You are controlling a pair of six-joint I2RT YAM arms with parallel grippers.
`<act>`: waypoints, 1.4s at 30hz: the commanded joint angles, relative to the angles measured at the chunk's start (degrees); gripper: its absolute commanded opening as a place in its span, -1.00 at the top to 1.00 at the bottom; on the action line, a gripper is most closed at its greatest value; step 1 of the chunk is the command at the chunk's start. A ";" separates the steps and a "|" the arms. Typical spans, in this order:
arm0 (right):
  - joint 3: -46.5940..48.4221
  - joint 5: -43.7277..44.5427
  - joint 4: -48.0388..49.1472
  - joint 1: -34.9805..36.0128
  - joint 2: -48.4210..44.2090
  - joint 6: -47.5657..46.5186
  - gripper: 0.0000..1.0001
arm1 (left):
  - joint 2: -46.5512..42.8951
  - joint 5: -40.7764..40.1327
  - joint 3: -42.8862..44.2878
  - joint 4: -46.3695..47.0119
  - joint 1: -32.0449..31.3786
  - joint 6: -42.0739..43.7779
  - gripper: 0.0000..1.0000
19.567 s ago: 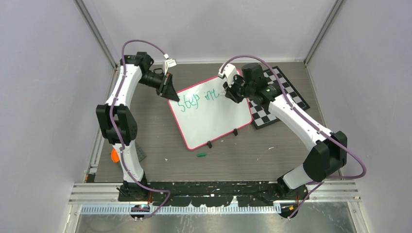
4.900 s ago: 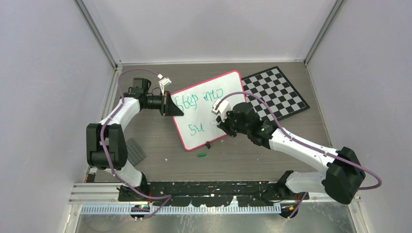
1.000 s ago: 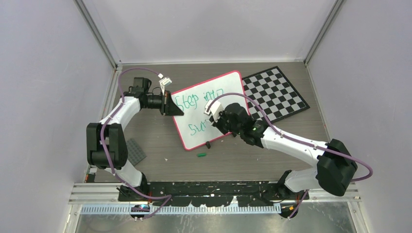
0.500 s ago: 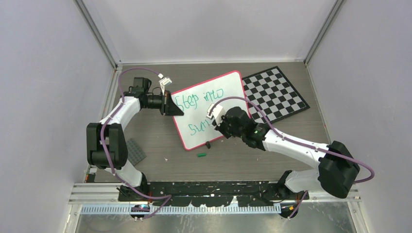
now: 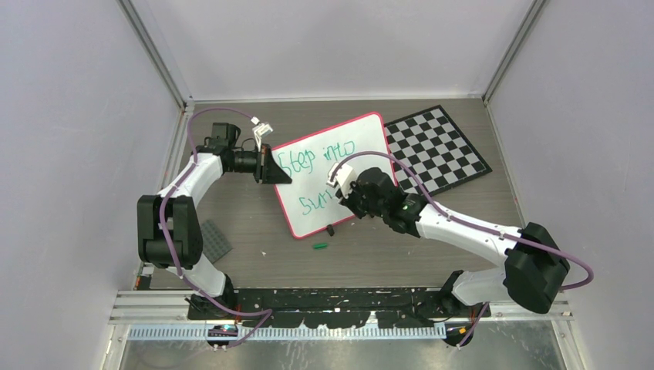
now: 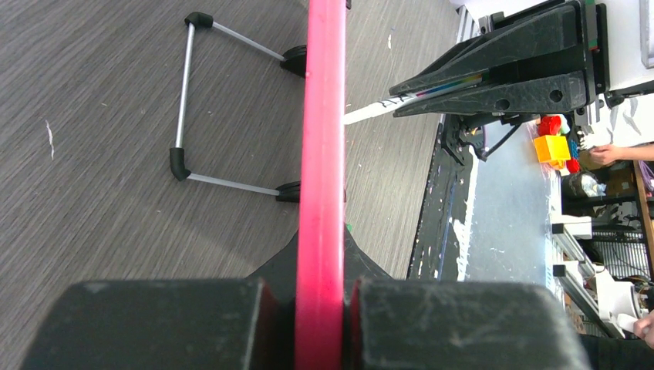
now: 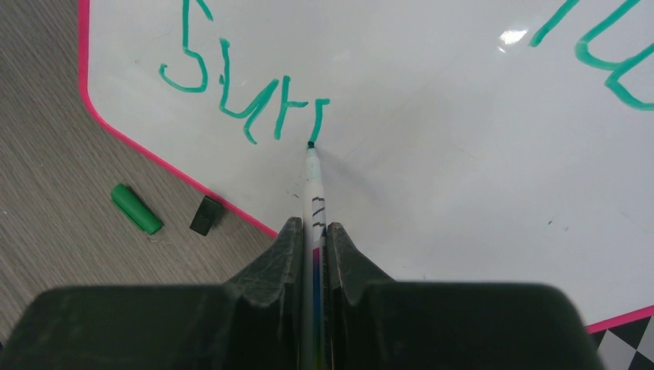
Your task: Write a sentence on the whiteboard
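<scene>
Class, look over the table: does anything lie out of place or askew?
The green marker cap lies loose on the table, just off the near edge of the whiteboard, beside a small black clip. The whiteboard sits skewed to the table edges.

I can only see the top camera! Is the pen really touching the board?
Observer: Yes. The right wrist view shows the slim white marker with a green tip touching the flat white board with a thin pink rim.
Kid: What does the bottom word say?
Observer: Close up, the green handwriting reads roughly "surr". The tip sits at the foot of the last stroke.
Kid: Is the other arm helping?
Observer: The left wrist view shows the left gripper shut on the board's rim, seen edge-on.
</scene>
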 commanded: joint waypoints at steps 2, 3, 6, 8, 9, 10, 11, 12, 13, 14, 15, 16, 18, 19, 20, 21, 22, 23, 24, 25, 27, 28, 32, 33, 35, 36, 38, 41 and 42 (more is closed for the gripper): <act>3.36 2.71 3.19 -0.47 0.84 0.39 1.00 | 1.26 -5.82 -0.53 -8.78 -0.93 0.86 1.00; 3.47 2.70 3.19 -0.62 0.87 0.35 0.99 | 1.25 -5.82 -0.55 -8.83 -1.01 0.89 1.00; 3.62 2.83 3.35 -0.77 0.94 0.37 1.00 | 1.34 -5.82 -0.65 -8.91 -0.93 0.96 1.00; 3.80 2.87 3.37 -0.80 0.96 0.44 1.00 | 1.38 -5.80 -0.61 -8.94 -0.96 0.96 1.00; 3.88 2.99 3.33 -0.86 0.91 0.52 0.99 | 1.41 -5.82 -0.67 -8.87 -0.93 1.00 1.00; 4.03 3.11 3.41 -0.88 0.88 0.48 0.99 | 1.47 -5.80 -0.67 -8.89 -0.91 0.96 1.00; 4.13 3.15 3.37 -0.96 0.94 0.44 0.99 | 1.44 -5.80 -0.63 -8.87 -1.00 1.05 1.00; 4.28 3.38 3.44 -1.11 1.00 0.50 0.99 | 1.50 -5.82 -0.59 -8.79 -0.92 1.06 1.00; 4.47 3.33 3.39 -1.37 1.04 0.63 1.00 | 1.53 -5.82 -0.54 -8.78 -0.95 1.01 1.00; 4.71 3.31 3.30 -1.58 1.10 0.69 0.99 | 1.58 -5.71 -0.51 -8.87 -0.91 1.01 1.00; 4.93 3.33 3.32 -1.76 1.14 0.74 0.99 | 1.61 -5.74 -0.50 -8.90 -0.91 1.07 1.00; 5.02 3.31 3.36 -1.79 1.21 0.72 1.00 | 1.66 -5.73 -0.50 -8.79 -0.98 1.02 1.00; 5.22 3.48 3.36 -1.96 1.22 0.71 1.00 | 1.71 -5.71 -0.66 -8.86 -0.91 1.11 1.00; 5.27 3.37 3.22 -2.02 1.22 0.64 0.99 | 1.76 -5.68 -0.67 -8.80 -0.91 1.15 1.00; 5.23 3.32 3.13 -2.06 1.22 0.59 1.00 | 1.78 -5.65 -0.68 -8.78 -0.95 1.19 1.00; 5.16 3.25 3.04 -2.15 1.14 0.54 1.00 | 1.76 -5.65 -0.68 -8.83 -0.95 1.21 1.00; 5.07 3.16 2.97 -2.15 1.14 0.46 1.00 | 1.72 -5.58 -0.65 -8.78 -0.96 1.19 1.00; 4.99 3.14 2.90 -2.16 1.10 0.33 0.99 | 1.80 -5.64 -0.63 -8.88 -0.93 1.29 1.00; 4.90 3.14 2.76 -2.15 1.13 0.23 0.99 | 1.75 -5.65 -0.55 -8.91 -0.98 1.27 1.00; 4.88 3.14 2.72 -2.19 1.13 0.18 1.00 | 1.79 -5.65 -0.52 -8.99 -0.94 1.35 1.00; 4.71 3.13 2.54 -2.15 1.13 -0.08 0.99 | 1.83 -5.63 -0.40 -9.31 -0.95 1.62 1.00; 4.72 3.14 2.43 -2.15 1.01 -0.09 1.00 | 1.81 -5.65 -0.37 -9.43 -0.93 1.74 1.00; 4.41 2.50 2.05 -2.17 0.09 -0.16 0.99 | 1.80 -5.65 -0.50 -9.86 -0.92 2.13 1.00; 4.17 2.24 1.97 -2.15 -0.25 -0.31 1.00 | 1.78 -5.54 -0.47 -9.95 -0.91 2.26 1.00; 3.41 1.57 2.27 -2.21 -1.41 -0.65 0.99 | 1.69 -5.54 -0.46 -10.07 -0.91 2.45 1.00; 2.97 1.28 2.50 -2.17 -1.86 -0.73 1.00 | 1.69 -5.56 -0.44 -10.15 -0.91 2.54 1.00; 2.16 1.12 2.72 -2.15 -2.83 -0.69 0.99 | 1.71 -5.56 -0.31 -10.27 -0.91 2.67 1.00; 1.36 1.50 2.74 -2.21 -3.87 -0.34 1.00 | 1.94 -5.37 -0.08 -10.24 -0.97 2.72 1.00; 1.03 1.63 2.80 -2.18 -4.22 -0.16 0.99 | 2.00 -5.38 -0.05 -10.22 -0.92 2.69 1.00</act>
